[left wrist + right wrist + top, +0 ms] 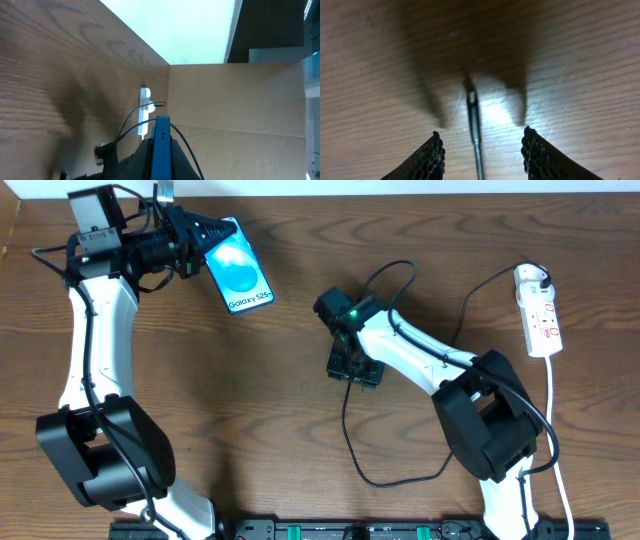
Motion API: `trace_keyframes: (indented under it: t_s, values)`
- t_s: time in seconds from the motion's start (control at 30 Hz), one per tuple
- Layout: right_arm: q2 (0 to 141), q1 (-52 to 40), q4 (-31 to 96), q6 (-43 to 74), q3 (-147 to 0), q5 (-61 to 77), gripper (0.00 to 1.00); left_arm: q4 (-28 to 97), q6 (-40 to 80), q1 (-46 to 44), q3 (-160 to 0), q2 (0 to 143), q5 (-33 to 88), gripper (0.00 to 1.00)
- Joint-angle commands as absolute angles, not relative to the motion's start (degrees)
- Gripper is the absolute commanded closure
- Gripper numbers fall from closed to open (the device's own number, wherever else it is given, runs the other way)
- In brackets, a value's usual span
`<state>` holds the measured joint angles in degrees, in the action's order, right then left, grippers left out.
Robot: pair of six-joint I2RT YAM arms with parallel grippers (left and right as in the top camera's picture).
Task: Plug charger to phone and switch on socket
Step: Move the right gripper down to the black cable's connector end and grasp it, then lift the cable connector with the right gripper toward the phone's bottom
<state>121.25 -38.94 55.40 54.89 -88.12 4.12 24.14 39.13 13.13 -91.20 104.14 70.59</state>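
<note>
Two dimpled pads point(432, 160) flank thin charger point(473, 122); left gripper point(203, 240) holds slim phone point(240, 270)

Blue-lit phone point(238, 268) upper left, black charger point(475, 127) lying mid-table, white socket point(540, 315) far right

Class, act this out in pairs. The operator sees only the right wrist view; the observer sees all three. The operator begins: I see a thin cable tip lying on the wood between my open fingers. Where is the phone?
Observer: The left fingers hold the phone, screen lit, towards the far left of the table.
Operator: Where does my cable's slack lie?
Observer: The charger runs back from your fingers and loops on the wood towards the near edge.
Operator: And the socket?
Observer: The socket lies by the right edge, with a black plug in its far end.
</note>
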Motion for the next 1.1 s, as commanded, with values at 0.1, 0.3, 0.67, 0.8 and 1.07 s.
trace_keyframes:
  t_s: [0.1, 0.3, 0.67, 0.8, 1.07]
  values:
    - [122.0, -40.2, 54.9, 56.4, -89.1, 1.7, 0.52, 23.9, 39.0, 13.3, -91.1, 103.2, 72.9, 0.93]
    - [122.0, -40.2, 54.7, 56.8, -88.3, 0.4, 0.52, 23.9, 39.0, 13.3, -91.1, 103.2, 72.9, 0.93]
    - [123.8, -40.2, 53.3, 57.0, -87.2, 0.8, 0.57, 23.9, 39.0, 13.3, -91.1, 103.2, 72.9, 0.93]
    - [124.8, -40.2, 53.3, 57.0, -87.2, 1.7, 0.59, 23.9, 39.0, 13.3, -91.1, 103.2, 72.9, 0.93]
    - [124.8, -40.3, 53.7, 57.0, -87.2, 2.1, 0.64, 23.9, 39.0, 13.3, -91.1, 103.2, 72.9, 0.93]
